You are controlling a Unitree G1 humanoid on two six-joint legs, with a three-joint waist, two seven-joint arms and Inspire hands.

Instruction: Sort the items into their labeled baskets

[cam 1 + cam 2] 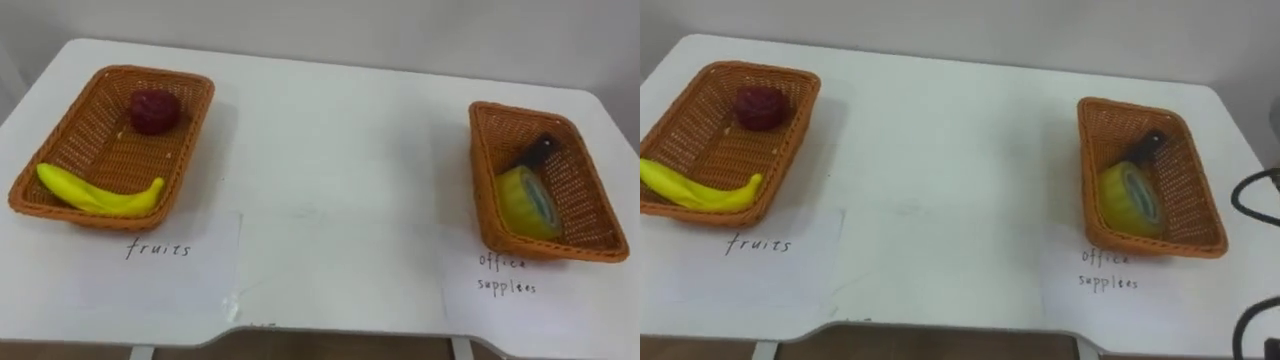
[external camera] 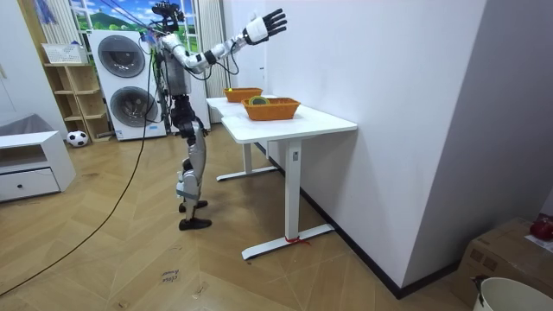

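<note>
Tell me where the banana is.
In the left eye view the banana lies in the basket on the table's left side, along its front wall, with a dark red fruit behind it.

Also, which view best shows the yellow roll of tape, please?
Left eye view: the yellow roll of tape sits plainly in its brown wicker basket. Right eye view is similar; room view shows a sliver.

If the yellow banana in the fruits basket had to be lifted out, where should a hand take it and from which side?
Grip the long yellow banana around its middle, coming straight down from above. It lies flat along the near wall of the brown wicker fruit basket, so that wall likely blocks a front approach, and its tapered ends give less hold.
</note>
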